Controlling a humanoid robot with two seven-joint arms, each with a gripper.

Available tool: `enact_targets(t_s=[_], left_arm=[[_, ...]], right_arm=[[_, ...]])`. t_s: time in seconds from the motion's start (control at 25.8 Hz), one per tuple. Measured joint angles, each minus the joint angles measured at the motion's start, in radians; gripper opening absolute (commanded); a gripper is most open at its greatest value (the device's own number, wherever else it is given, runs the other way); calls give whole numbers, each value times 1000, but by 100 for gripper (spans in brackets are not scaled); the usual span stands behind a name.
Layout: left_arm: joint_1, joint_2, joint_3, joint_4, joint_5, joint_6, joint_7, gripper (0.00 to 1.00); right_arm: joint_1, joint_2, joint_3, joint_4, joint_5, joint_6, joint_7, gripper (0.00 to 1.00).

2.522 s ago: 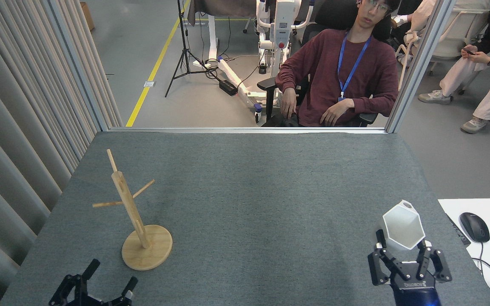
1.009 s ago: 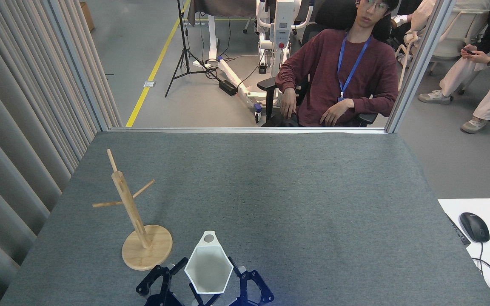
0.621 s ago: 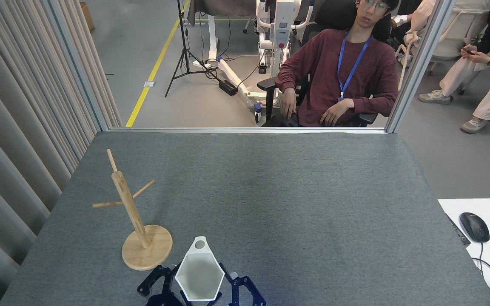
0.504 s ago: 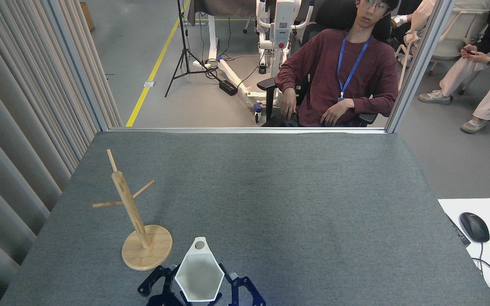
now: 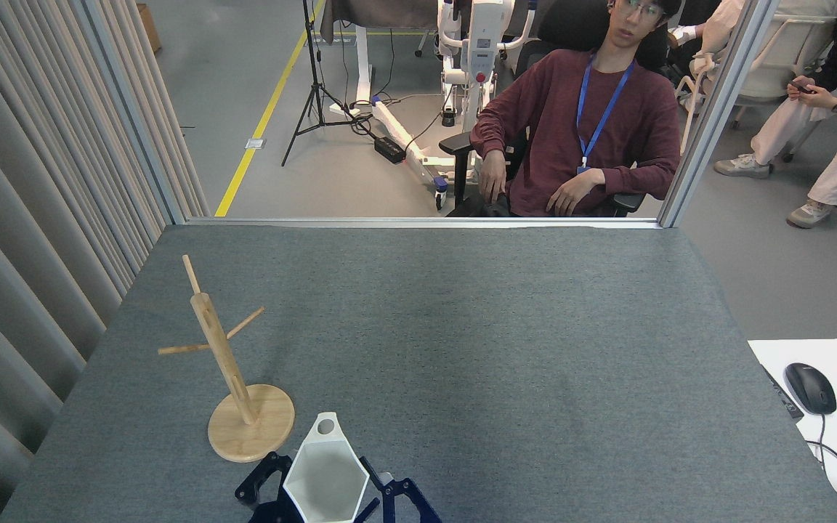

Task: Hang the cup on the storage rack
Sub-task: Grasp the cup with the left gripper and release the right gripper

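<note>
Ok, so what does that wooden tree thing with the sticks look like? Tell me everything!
The storage rack is a little tree of pale wood, maybe bamboo. A post leans a bit to the left in this view and rises from a flat round base on the grey table. Three thin pegs stick out near the top: one up, one left, one right. All are bare. The white cup is close by, right of the base, not touching it.

A table (image 5: 462, 327) covered in grey felt-like cloth carries the storage rack (image 5: 233, 378), whose round bamboo base sits flat on the cloth near the table's front-left corner, close to the left edge
</note>
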Motion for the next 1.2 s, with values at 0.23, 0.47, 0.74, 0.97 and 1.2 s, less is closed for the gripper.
enact_targets(t_s=[0.23, 0.47, 0.74, 0.97, 1.2], left_arm=[[-13, -2, 1, -1, -3, 5, -3, 50], [-17, -2, 2, -2, -5, 4, -4, 50], [-18, -2, 2, -2, -4, 8, -2, 50], [-19, 0, 1, -1, -7, 6, 37, 53], [-7, -2, 1, -1, -9, 11, 38, 53]], right_arm=[[0, 0, 0, 1, 1, 31, 0, 62], [0, -1, -2, 6, -3, 33, -8, 98], [1, -1, -1, -7, -9, 13, -23, 98], [1, 2, 8, -97, -57, 0, -49, 98], [-15, 14, -50, -185, -281, 28, -75, 98]])
